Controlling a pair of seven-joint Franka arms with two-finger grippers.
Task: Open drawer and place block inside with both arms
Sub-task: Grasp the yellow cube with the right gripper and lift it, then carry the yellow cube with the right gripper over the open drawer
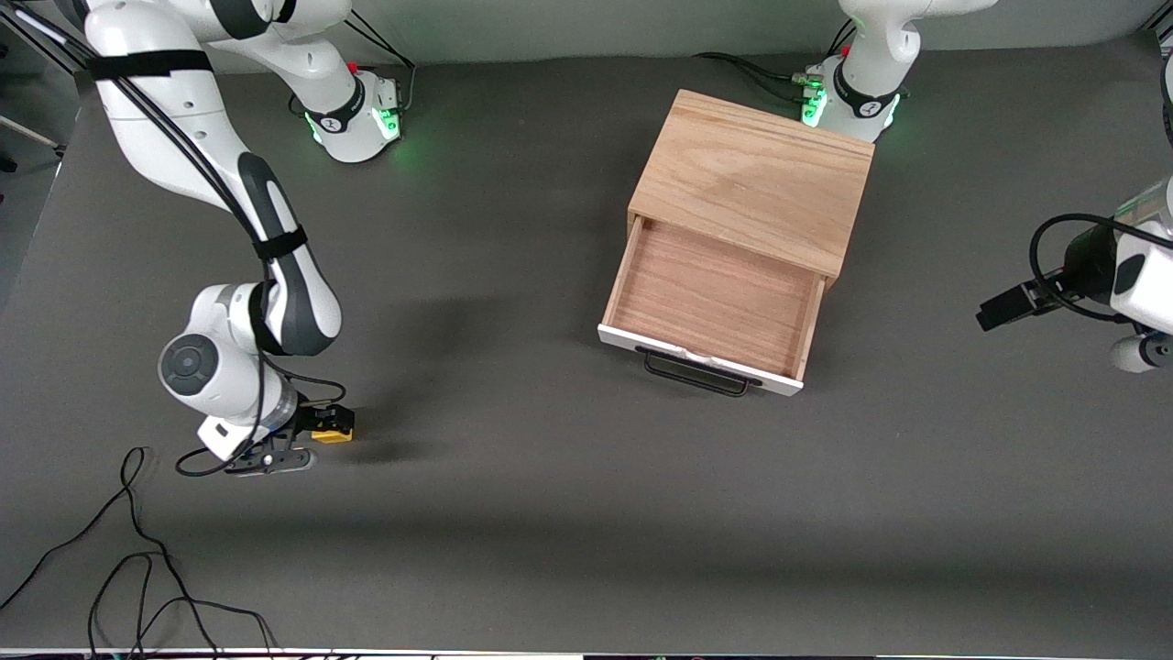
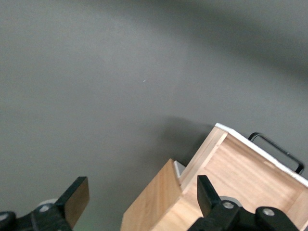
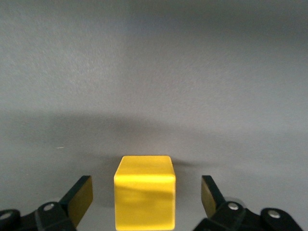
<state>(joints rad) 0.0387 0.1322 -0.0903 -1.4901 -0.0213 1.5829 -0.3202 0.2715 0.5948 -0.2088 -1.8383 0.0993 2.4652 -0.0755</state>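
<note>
The yellow block (image 1: pixel 333 436) sits on the grey table at the right arm's end, nearer the front camera than the cabinet. My right gripper (image 1: pixel 323 429) is low around it and open; in the right wrist view the block (image 3: pixel 144 192) lies between the fingers of the right gripper (image 3: pixel 145 192), with a gap on each side. The oak cabinet (image 1: pixel 756 179) has its drawer (image 1: pixel 715 293) pulled out and empty, with the black handle (image 1: pixel 696 374) toward the front camera. My left gripper (image 1: pixel 1008 307) is moving, open, in the air past the cabinet at the left arm's end; its wrist view shows the left gripper (image 2: pixel 142 192), the cabinet (image 2: pixel 154 202) and the drawer (image 2: pixel 250 173).
Loose black cables (image 1: pixel 137 559) lie on the table near the front camera at the right arm's end. Bare grey table (image 1: pixel 513 440) stretches between the block and the drawer.
</note>
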